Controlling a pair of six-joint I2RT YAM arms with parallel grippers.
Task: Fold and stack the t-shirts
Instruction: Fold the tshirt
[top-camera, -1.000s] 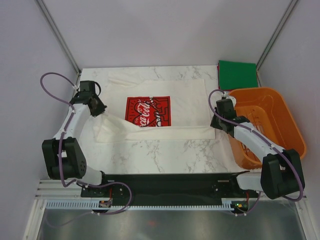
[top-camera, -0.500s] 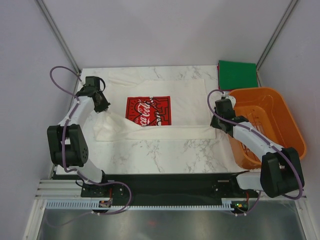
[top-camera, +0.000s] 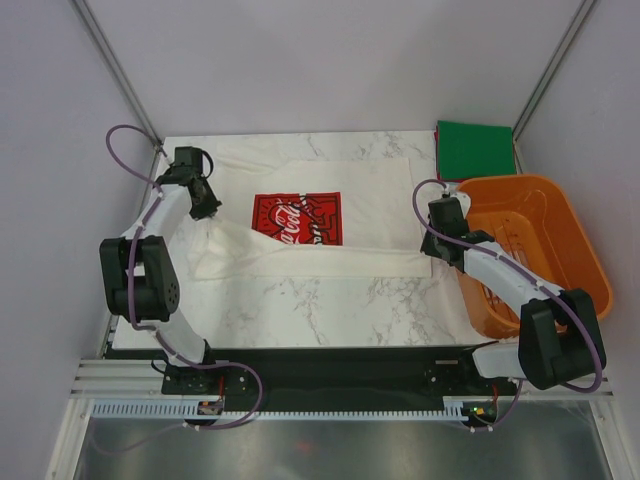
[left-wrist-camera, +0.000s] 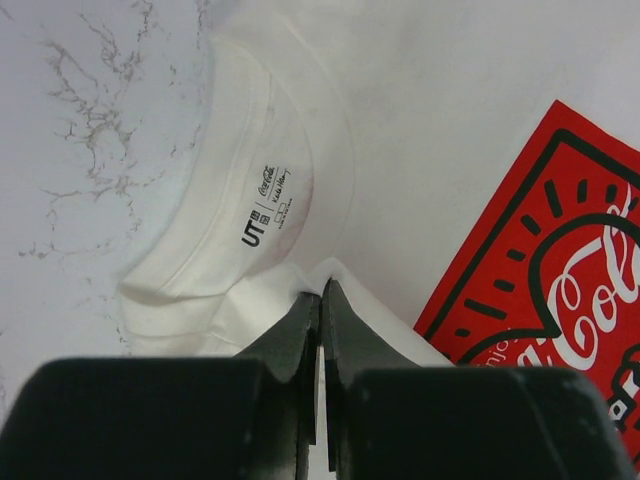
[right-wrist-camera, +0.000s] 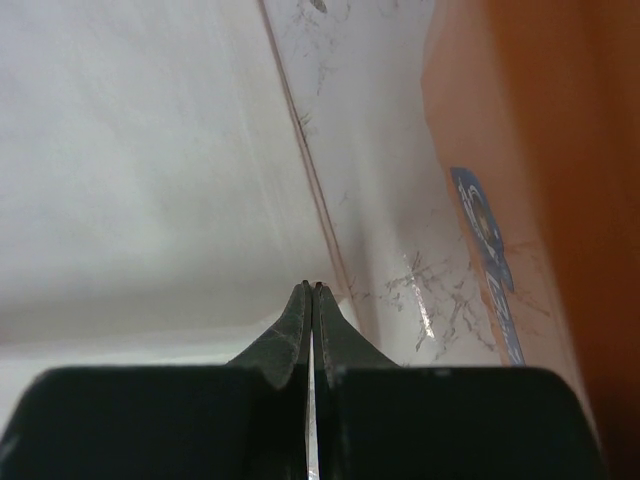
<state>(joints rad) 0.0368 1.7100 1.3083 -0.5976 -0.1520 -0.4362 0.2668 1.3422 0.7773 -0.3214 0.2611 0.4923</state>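
Observation:
A white t-shirt (top-camera: 370, 200) with a red rectangular print (top-camera: 296, 220) lies spread on the marble table (top-camera: 330, 305), its near edge folded over. My left gripper (top-camera: 208, 208) is at the shirt's left side. In the left wrist view it (left-wrist-camera: 321, 290) is shut on a raised fold of white cloth just below the collar label (left-wrist-camera: 265, 205). My right gripper (top-camera: 432, 246) is at the shirt's near right corner. Seen from its own wrist, it (right-wrist-camera: 312, 288) is shut where the hem (right-wrist-camera: 300, 130) meets its tips. A dark green t-shirt (top-camera: 475, 148) lies folded square at the back right.
An orange slatted basket (top-camera: 535, 250) stands at the right edge of the table, close beside my right arm, and its wall (right-wrist-camera: 540, 150) fills the right of the right wrist view. Grey walls enclose the table on both sides and behind.
My left gripper has moved toward the back of the table and slightly right, carrying its fold of white cloth with it. The right gripper has barely shifted.

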